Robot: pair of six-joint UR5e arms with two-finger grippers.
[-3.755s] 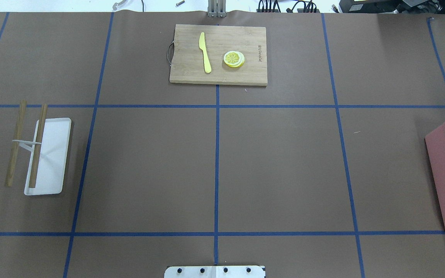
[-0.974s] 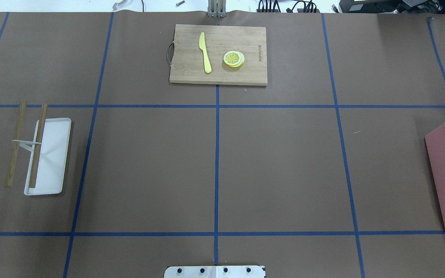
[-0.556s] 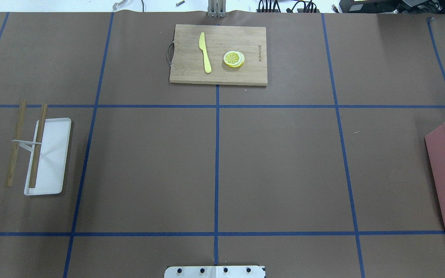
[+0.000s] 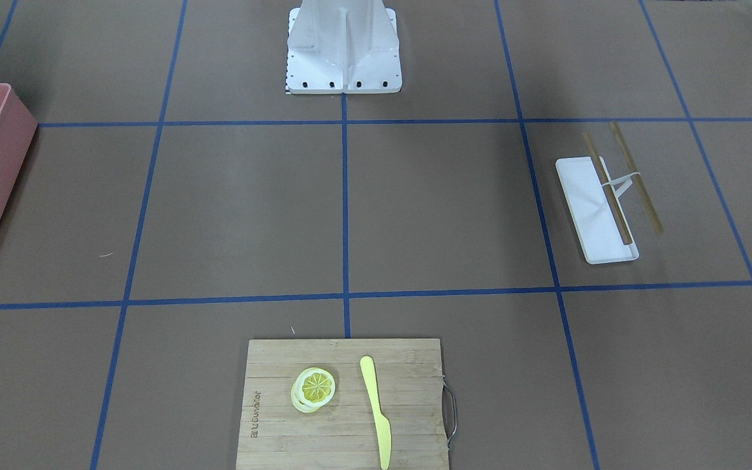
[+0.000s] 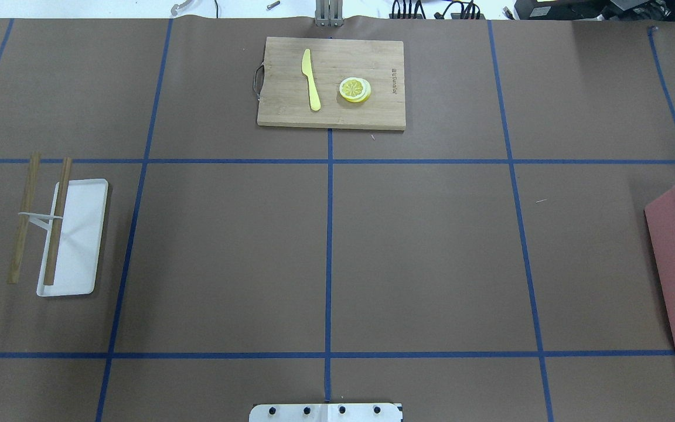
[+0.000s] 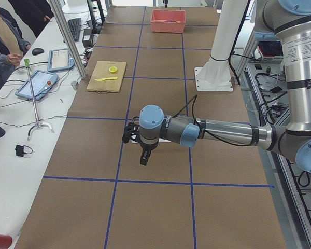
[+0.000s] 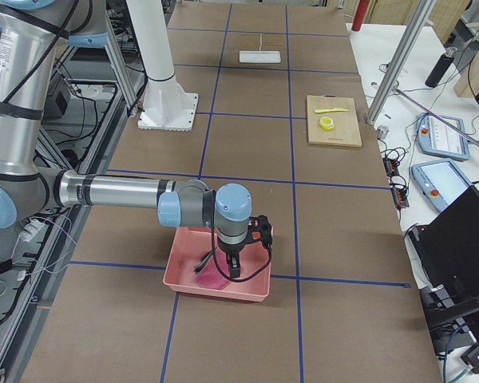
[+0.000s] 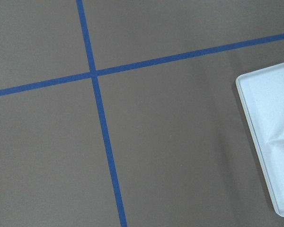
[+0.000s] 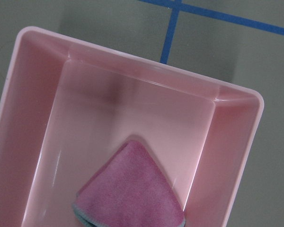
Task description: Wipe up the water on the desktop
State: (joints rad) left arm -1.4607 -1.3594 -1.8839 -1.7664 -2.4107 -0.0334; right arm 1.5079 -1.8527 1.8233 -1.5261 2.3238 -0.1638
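The desktop (image 5: 226, 252) is a wide matte brown surface crossed by blue tape lines; I see no water patch on it. A folded pink cloth (image 9: 132, 189) lies in a pink bin (image 9: 42, 118) at the table's right end. My right gripper (image 7: 233, 270) hangs over the bin above the cloth. My left gripper (image 6: 143, 158) hovers over the desktop beside a white tray (image 8: 274, 142). The fingers show in no wrist view, so I cannot tell whether either gripper is open or shut.
A bamboo cutting board (image 5: 331, 82) with a yellow knife (image 5: 312, 79) and lemon slices (image 5: 354, 89) lies at the far middle. The white tray (image 5: 74, 234) carries two wooden sticks (image 5: 24, 217). The robot's base plate (image 4: 343, 72) stands at the near edge.
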